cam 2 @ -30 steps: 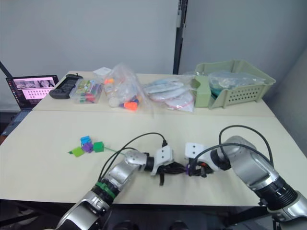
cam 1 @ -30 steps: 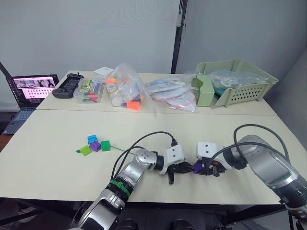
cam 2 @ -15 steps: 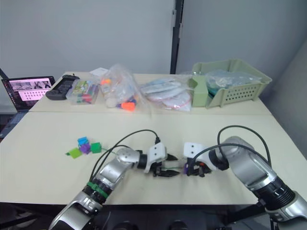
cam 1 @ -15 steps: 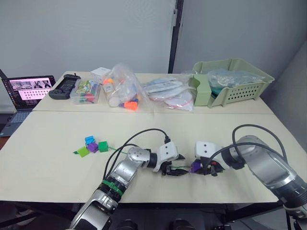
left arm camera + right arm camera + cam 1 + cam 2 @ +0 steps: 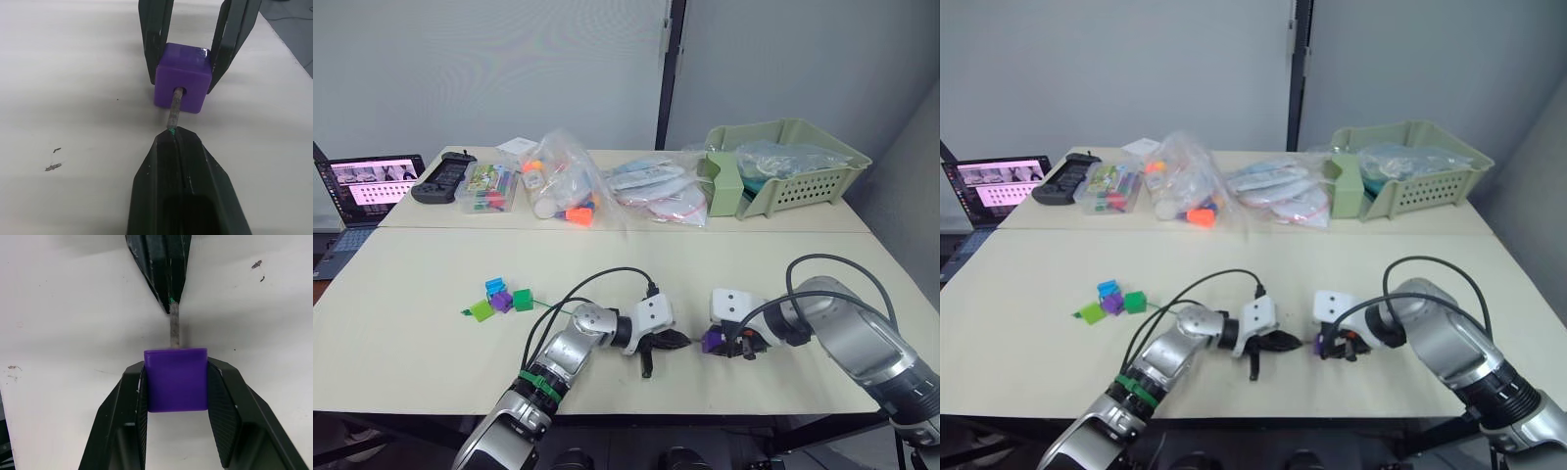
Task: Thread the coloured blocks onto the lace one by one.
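Observation:
My right gripper (image 5: 176,366) is shut on a purple block (image 5: 176,379), holding it just above the table near the front edge (image 5: 713,341). Directly facing it, my left gripper (image 5: 172,134) is shut on the lace, whose grey stiff tip (image 5: 174,105) enters the hole in the block's face. The green cord (image 5: 551,304) trails off to the left toward the other blocks: a lime green one (image 5: 483,310), a purple one (image 5: 501,301), a dark green one (image 5: 523,299) and a blue one (image 5: 495,286), clustered together.
Along the back of the table stand a laptop (image 5: 377,181), a black controller (image 5: 440,176), a clear box (image 5: 492,186), clear bags of toys (image 5: 570,186) and a green basket (image 5: 783,176). Black cables (image 5: 607,279) arc over both wrists.
The left gripper has drawn back a little from the purple block and closed again on the lace, whose tip is in the hole. The right gripper has stayed put with the block.

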Controlling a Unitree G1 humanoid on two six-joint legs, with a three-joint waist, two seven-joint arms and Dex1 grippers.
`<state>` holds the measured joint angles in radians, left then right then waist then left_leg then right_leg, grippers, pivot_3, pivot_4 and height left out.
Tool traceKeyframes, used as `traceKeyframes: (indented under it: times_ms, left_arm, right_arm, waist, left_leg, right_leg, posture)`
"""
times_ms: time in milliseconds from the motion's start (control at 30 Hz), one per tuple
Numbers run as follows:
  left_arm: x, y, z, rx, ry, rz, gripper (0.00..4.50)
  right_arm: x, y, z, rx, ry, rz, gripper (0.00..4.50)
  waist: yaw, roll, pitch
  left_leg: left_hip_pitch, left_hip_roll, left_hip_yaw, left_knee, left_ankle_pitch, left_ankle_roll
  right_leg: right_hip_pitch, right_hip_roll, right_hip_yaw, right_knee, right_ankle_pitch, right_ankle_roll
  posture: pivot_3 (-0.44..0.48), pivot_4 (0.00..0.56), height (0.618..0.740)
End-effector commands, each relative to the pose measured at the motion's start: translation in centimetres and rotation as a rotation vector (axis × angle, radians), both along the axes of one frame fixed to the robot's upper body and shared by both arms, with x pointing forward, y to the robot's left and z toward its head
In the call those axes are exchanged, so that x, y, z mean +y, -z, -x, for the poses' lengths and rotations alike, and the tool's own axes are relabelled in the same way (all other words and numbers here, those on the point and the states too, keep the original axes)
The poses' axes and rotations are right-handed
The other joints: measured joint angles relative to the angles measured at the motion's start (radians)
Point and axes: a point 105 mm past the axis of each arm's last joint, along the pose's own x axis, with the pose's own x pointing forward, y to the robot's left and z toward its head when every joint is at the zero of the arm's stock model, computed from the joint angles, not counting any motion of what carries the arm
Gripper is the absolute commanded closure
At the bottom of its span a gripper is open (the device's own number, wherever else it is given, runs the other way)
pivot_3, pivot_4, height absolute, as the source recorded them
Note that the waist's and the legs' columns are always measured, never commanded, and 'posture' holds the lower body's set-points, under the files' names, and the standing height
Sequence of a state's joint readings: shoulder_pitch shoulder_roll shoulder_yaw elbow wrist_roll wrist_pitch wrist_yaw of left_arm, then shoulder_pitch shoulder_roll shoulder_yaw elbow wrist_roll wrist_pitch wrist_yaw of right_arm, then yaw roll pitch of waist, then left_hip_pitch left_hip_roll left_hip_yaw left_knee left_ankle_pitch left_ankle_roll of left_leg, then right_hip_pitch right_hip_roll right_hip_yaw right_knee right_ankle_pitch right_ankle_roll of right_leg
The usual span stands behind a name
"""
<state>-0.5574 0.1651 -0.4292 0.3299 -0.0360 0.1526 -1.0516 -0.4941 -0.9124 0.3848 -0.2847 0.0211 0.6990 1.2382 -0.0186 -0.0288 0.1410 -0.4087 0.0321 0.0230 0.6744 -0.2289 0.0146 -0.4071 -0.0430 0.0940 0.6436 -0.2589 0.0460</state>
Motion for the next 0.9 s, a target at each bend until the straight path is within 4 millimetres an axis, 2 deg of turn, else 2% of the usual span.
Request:
traceKeyframes:
  times_ms: [33,233,400,800,900]
  left_arm:
    - [-0.8,-1.3,-0.1,-0.047,0.026,0.014,4.5]
    - [-1.3,-1.7,-0.1,-0.052,0.029,0.033,4.5]
    - [-1.7,-1.8,0.1,-0.051,0.036,0.037,4.5]
    - [-0.6,-2.0,-0.4,-0.046,0.0,0.036,4.5]
    - [-0.3,-2.5,-0.3,-0.02,0.004,0.059,3.61]
  right_arm:
    - [1.0,0.1,0.3,0.008,-0.04,-0.014,3.35]
    - [1.7,0.5,0.2,0.015,-0.064,-0.015,3.35]
    - [3.1,0.3,-0.5,0.004,-0.092,-0.025,3.35]
    - [4.3,0.4,-0.9,0.008,-0.103,-0.038,3.35]
    - [4.2,0.5,-0.9,0.009,-0.1,-0.038,3.35]
  waist:
    - [0.0,0.0,0.0]
    - [-0.005,0.0,0.0]
    - [-0.017,0.0,0.0]
    - [-0.032,-0.002,0.0]
    - [-0.035,-0.002,0.0]
  left_leg:
    - [0.0,0.0,0.0,0.0,0.0,0.0]
    - [0.0,0.0,0.0,0.0,0.0,0.0]
    - [0.001,0.001,0.0,0.0,0.0,0.0]
    - [0.005,0.002,0.0,0.0,0.0,0.0]
    - [0.005,0.003,0.0,0.0,0.0,0.0]
  right_leg:
    - [0.0,0.0,0.0,0.0,0.0,0.0]
    - [0.0,0.0,0.0,0.0,0.0,0.0]
    - [0.001,0.001,0.0,0.001,0.0,0.0]
    - [0.002,0.002,0.001,0.002,0.001,-0.001]
    - [0.002,0.003,0.001,0.002,0.001,-0.001]
  posture:
    - [0.0,0.15,0.734]
    - [0.0,0.15,0.734]
    - [0.0,0.15,0.734]
    - [0.0,0.15,0.734]
    - [0.0,0.15,0.734]
